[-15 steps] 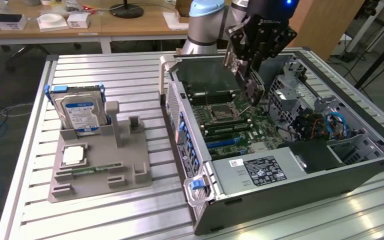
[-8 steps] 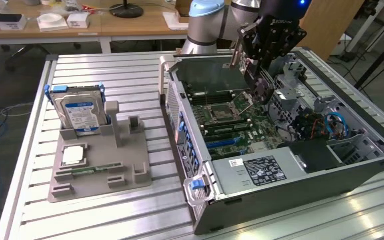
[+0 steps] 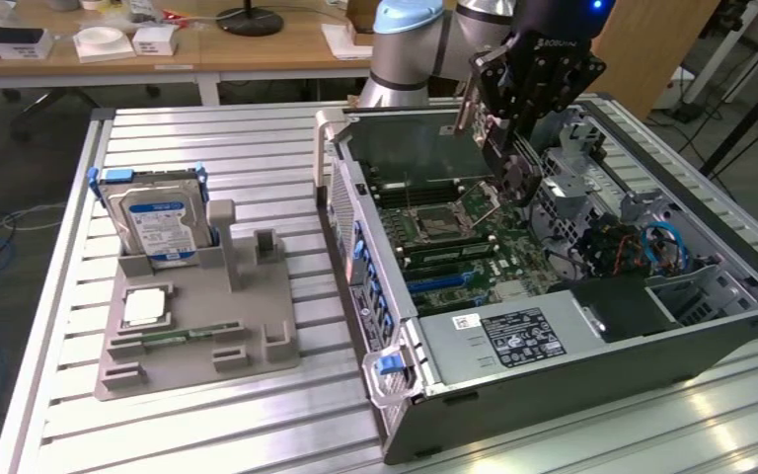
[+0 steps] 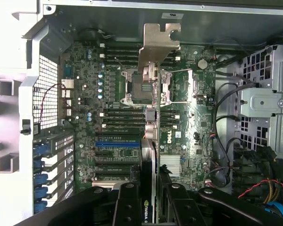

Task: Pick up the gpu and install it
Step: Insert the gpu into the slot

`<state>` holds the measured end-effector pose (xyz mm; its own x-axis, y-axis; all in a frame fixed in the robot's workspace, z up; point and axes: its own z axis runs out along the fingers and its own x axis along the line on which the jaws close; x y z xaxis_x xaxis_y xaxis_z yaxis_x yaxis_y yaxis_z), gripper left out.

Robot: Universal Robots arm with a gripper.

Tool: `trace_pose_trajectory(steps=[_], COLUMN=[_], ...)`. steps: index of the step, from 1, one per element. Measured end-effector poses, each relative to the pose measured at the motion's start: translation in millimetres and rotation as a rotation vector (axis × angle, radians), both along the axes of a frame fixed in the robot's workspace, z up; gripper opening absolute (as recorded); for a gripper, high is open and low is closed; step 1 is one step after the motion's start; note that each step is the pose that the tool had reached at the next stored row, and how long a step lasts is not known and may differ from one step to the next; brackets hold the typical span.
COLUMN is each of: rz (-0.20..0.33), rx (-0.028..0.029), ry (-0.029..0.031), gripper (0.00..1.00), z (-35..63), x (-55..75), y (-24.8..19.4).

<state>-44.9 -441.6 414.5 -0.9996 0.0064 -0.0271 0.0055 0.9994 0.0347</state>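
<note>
My gripper hangs over the open computer case, shut on the gpu. The card is held on edge above the motherboard, near the CPU socket. In the wrist view the gpu appears edge-on between the two black fingers, with its silver bracket at the far end. It is lifted clear of the board. The blue expansion slot lies on the motherboard beside the card's line.
On the exterior view's left, a grey fixture tray holds a silver hard drive with blue label, a small memory stick and a silver chip. Drive cages and cables crowd the case's right side. The slatted metal table surrounds everything.
</note>
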Motion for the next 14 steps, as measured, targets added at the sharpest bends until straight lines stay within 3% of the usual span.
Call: trace_pose_trajectory(steps=[11,14], rz=[0.0,0.0], rx=[0.0,-0.0001], ry=[0.0,0.0], gripper=[0.26,0.26], z=[0.0,0.0], x=[0.0,5.8], y=[0.0,0.0])
